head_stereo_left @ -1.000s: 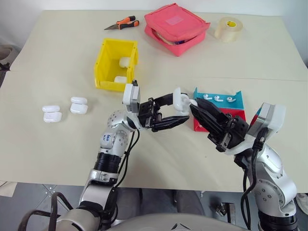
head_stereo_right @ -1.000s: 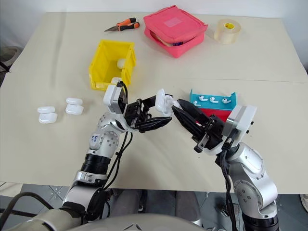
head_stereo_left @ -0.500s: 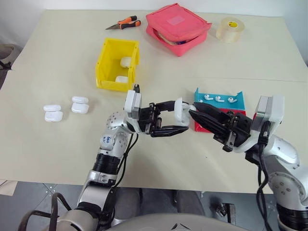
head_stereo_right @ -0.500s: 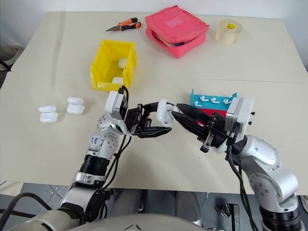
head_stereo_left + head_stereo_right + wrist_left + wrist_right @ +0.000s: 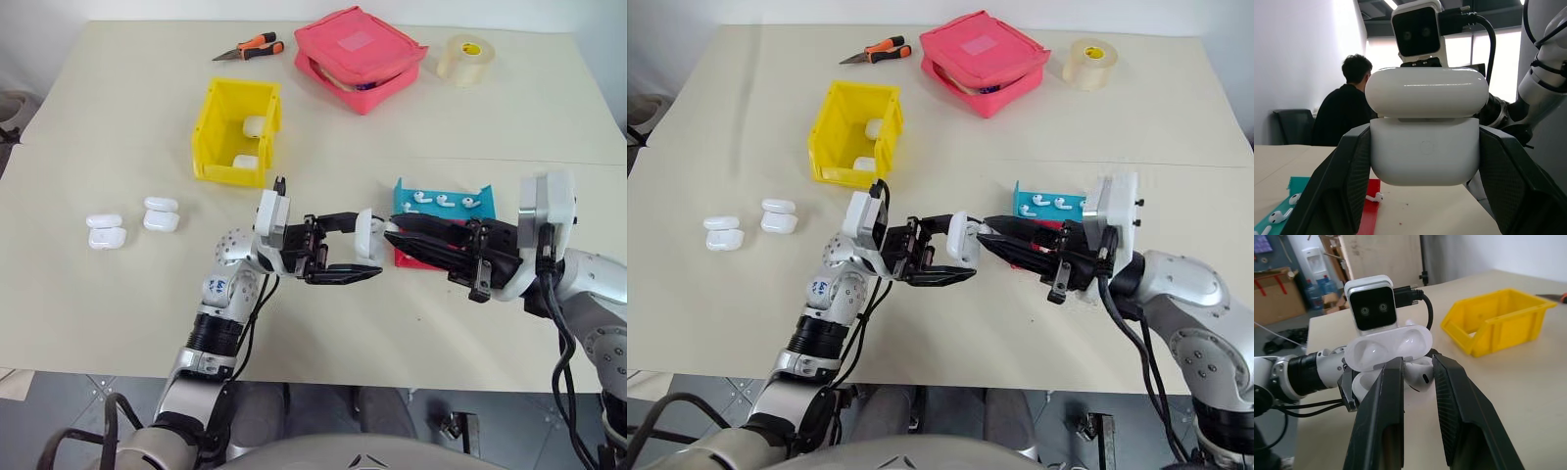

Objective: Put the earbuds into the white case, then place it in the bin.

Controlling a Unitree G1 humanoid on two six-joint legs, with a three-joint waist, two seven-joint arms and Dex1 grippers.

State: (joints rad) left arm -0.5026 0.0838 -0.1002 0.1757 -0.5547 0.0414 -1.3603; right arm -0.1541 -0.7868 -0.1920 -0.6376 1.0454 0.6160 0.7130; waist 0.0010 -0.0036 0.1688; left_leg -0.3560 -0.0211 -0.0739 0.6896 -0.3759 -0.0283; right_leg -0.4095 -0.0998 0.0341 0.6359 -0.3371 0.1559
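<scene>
At centre frame in the head view, the left gripper (image 5: 355, 258) was clamped on the case (image 5: 367, 236), fingers pressing its two sides, lid hinged up. From the right, the right gripper (image 5: 392, 229) reached in level, its narrow jaws pinching an earbud (image 5: 1419, 377) right at the case's open mouth. In the right wrist view the earbud sat between the two fingers, touching the case's rim under the raised lid. Just behind the right gripper, right of centre, the blue tray (image 5: 446, 201) carried four more earbuds (image 5: 447, 201), three of them in a row, with the red tray (image 5: 405, 257) touching its near edge. The bin (image 5: 238, 130) stood in the upper left with two cases (image 5: 247, 162) inside. Two more cases (image 5: 107, 231) lay at far left on the table (image 5: 118, 294).
</scene>
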